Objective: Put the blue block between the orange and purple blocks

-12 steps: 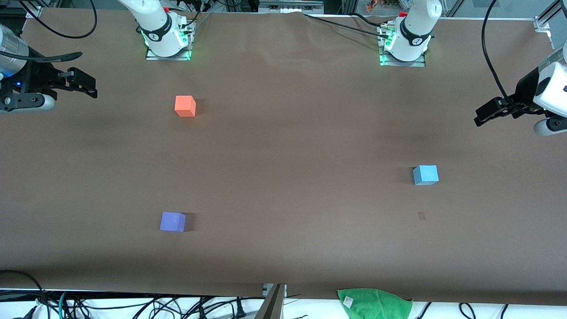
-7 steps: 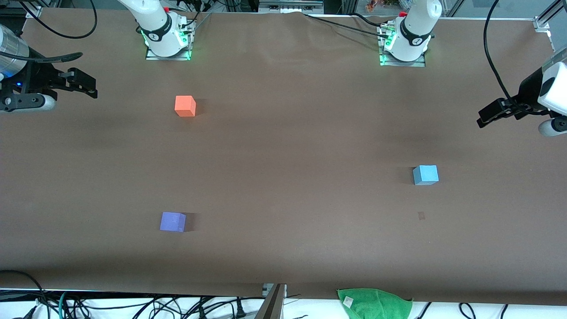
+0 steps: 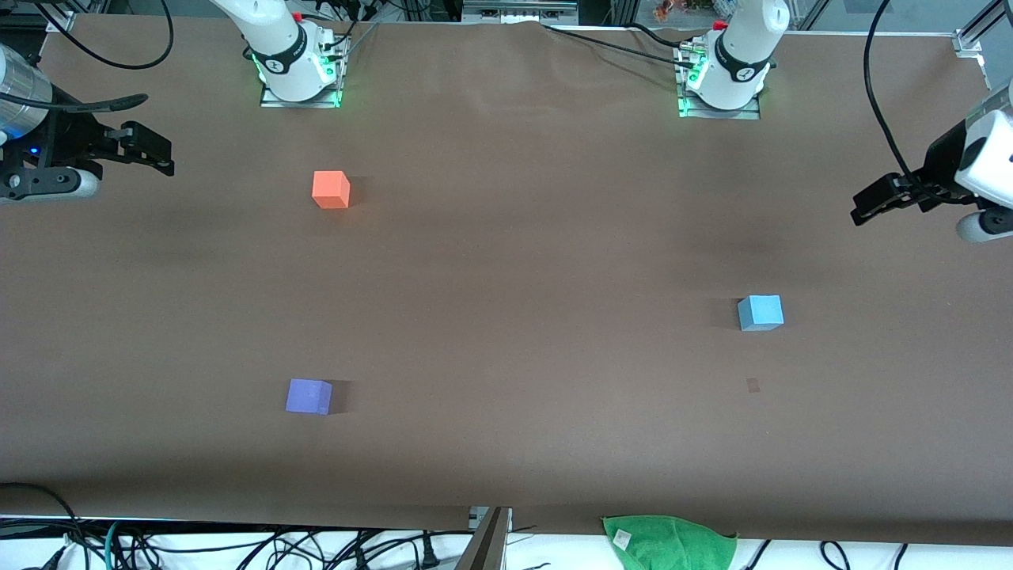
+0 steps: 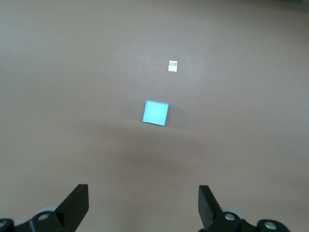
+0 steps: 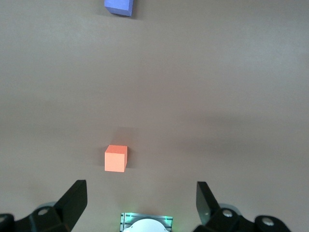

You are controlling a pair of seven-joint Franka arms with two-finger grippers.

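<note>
The sky-blue block [image 3: 760, 312] sits on the brown table toward the left arm's end; it also shows in the left wrist view [image 4: 156, 112]. The orange block [image 3: 331, 190] and the purple block [image 3: 309, 396] sit toward the right arm's end, the purple one nearer the front camera; both show in the right wrist view, orange [image 5: 116, 158] and purple [image 5: 119, 7]. My left gripper [image 3: 861, 209] [image 4: 143, 203] hovers open and empty at its end of the table, apart from the blue block. My right gripper [image 3: 162, 155] [image 5: 141, 200] hovers open and empty at the other end.
A green cloth [image 3: 669, 542] lies at the table's near edge. A small pale mark [image 3: 753, 385] [image 4: 173, 66] is on the table nearer the front camera than the blue block. The arm bases [image 3: 301, 75] [image 3: 724, 79] stand along the top edge.
My left gripper has shifted slightly at its end of the table. The right arm and the three blocks have not moved.
</note>
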